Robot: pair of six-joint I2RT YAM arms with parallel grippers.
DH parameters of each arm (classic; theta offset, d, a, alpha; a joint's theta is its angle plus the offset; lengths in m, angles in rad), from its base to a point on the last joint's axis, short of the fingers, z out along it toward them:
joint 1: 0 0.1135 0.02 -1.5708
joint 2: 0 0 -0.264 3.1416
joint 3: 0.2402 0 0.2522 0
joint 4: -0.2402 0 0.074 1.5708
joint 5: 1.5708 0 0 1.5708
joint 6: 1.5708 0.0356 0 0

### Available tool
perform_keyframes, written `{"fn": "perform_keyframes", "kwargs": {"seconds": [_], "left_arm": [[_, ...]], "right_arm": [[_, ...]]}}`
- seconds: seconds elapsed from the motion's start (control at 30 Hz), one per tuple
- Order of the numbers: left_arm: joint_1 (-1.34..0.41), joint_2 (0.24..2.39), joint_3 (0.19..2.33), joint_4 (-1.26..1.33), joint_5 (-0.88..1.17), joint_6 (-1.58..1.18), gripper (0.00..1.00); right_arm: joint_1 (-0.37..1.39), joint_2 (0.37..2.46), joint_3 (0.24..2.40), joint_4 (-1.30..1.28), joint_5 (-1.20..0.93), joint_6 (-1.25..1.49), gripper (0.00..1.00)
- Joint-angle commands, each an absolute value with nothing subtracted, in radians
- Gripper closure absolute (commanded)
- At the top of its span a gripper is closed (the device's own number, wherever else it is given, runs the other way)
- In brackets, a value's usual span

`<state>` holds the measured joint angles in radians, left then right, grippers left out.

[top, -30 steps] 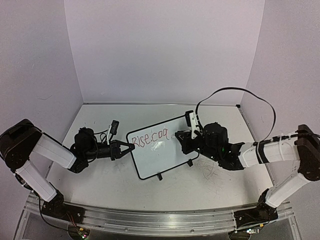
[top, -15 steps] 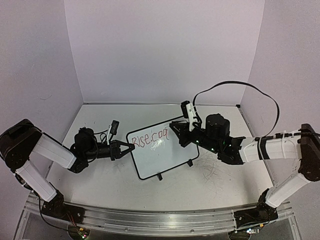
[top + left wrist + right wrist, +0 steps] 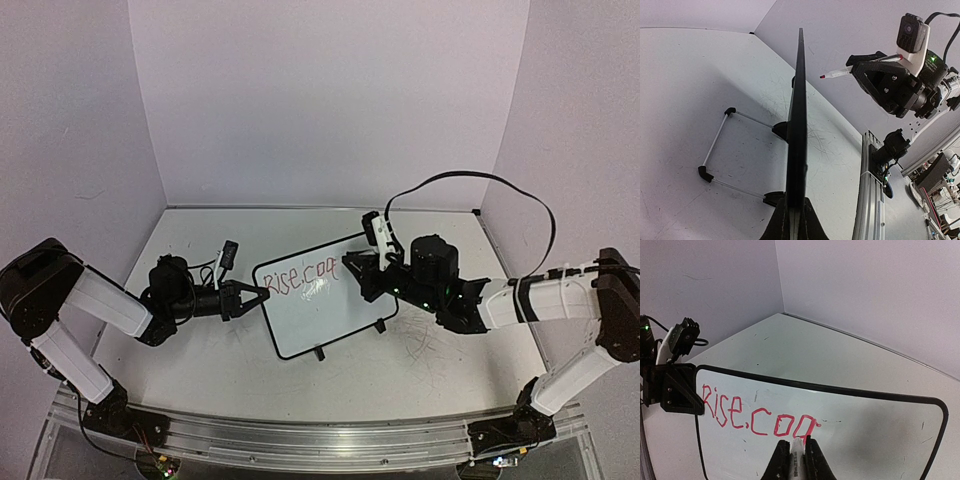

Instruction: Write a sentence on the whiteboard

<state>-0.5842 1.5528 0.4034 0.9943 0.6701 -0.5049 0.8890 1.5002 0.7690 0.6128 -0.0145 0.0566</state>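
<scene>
- Found the whiteboard [image 3: 322, 305] standing on its feet near the middle of the table [image 3: 220, 360], between the two arms, written face turned toward the right arm.
- Noted the left gripper [image 3: 260, 296] clamped shut on the board's left edge, steadying it.
- Noted the right gripper [image 3: 360, 268] closed on the marker [image 3: 840, 73], red tip pointing left at the board.
- Read the sentence [image 3: 757, 415] as "Rise", then a small mark and several rounder letters, along the upper left of the board; found the right part and the area below blank.
- Judged the tip lifted just clear of the surface, close to the last letter.
- Recommended landing the tip just right of that letter, on the same baseline.
- Recommended light pressure and short strokes, to avoid pushing the leaning board back against the left grip.
- Advised watching the room left before the right frame, and dropping to a second line if short.
</scene>
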Motion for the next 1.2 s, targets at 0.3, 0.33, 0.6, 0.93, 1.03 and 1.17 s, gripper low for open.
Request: {"fn": "perform_keyframes", "kwargs": {"seconds": [0.3,0.33,0.6,0.93,1.03,1.17], "left_arm": [[-0.584,1.564,0.419,0.958,0.675,-0.5,1.0],[-0.584,1.564,0.419,0.957,0.674,-0.5,1.0],[-0.584,1.562,0.419,0.954,0.672,-0.499,1.0],[-0.584,1.557,0.417,0.952,0.67,-0.498,1.0],[-0.584,1.556,0.417,0.952,0.669,-0.497,1.0],[-0.585,1.56,0.418,0.951,0.67,-0.497,1.0]], "right_arm": [[0.893,1.522,0.778,0.636,0.009,0.066,1.0],[0.894,1.522,0.778,0.635,0.008,0.066,1.0],[0.894,1.51,0.773,0.635,0.008,0.064,1.0],[0.894,1.5,0.762,0.646,0.035,0.073,1.0],[0.894,1.48,0.741,0.67,0.089,0.091,1.0],[0.893,1.476,0.744,0.674,0.124,0.113,1.0]]}}
